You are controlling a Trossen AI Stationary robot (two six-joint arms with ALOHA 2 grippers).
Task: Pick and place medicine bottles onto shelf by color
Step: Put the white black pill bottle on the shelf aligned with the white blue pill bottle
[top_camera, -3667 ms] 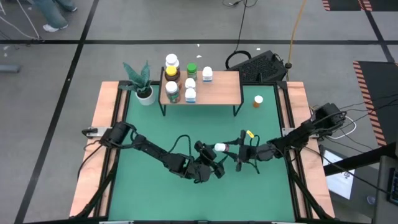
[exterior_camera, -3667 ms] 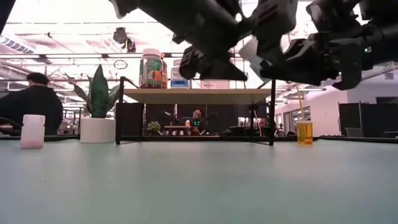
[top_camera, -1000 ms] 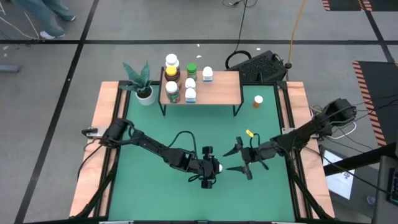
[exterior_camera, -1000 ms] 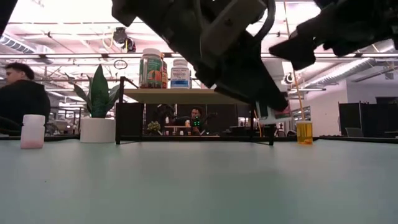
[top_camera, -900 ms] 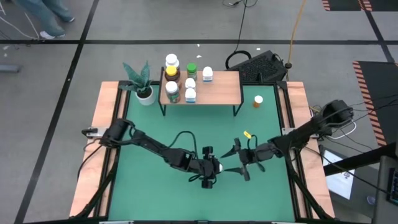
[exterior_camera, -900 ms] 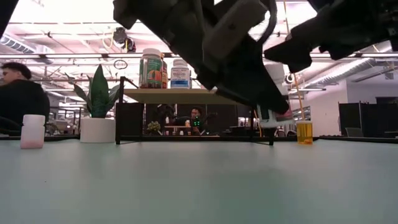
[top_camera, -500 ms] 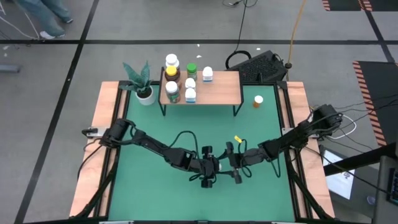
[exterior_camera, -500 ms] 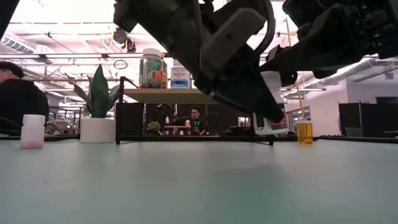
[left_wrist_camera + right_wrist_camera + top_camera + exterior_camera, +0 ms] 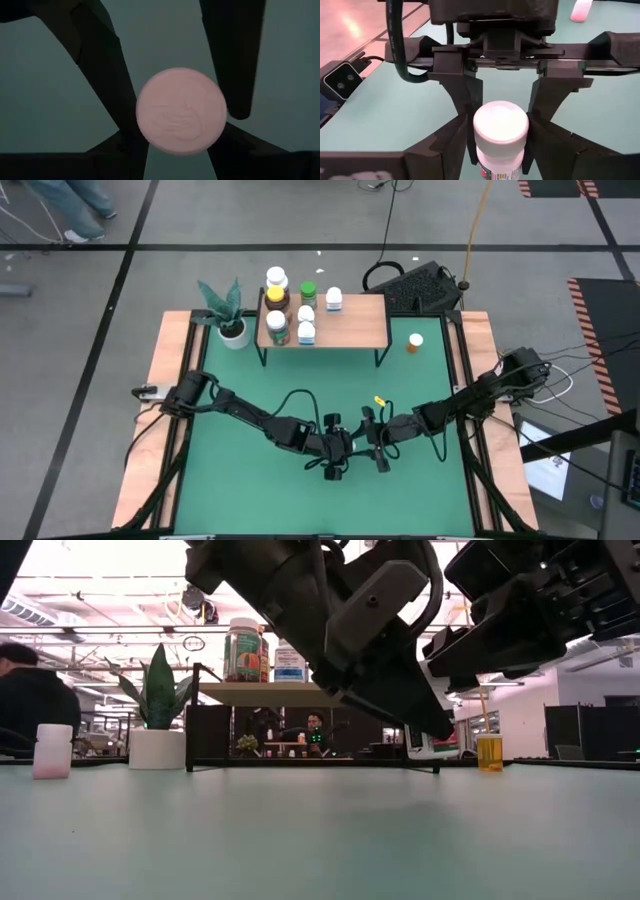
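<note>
No wording can be read: the labels on the shelf's bottles (image 9: pixel 247 651) are illegible.

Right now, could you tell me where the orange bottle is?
In the high view, the orange bottle stands on the table just right of the shelf, near the far right corner.

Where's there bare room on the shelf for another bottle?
The shelf's right half is bare, from the white-and-blue bottle to its right edge. The left half is crowded with six bottles, the amber ones by the plant.
</note>
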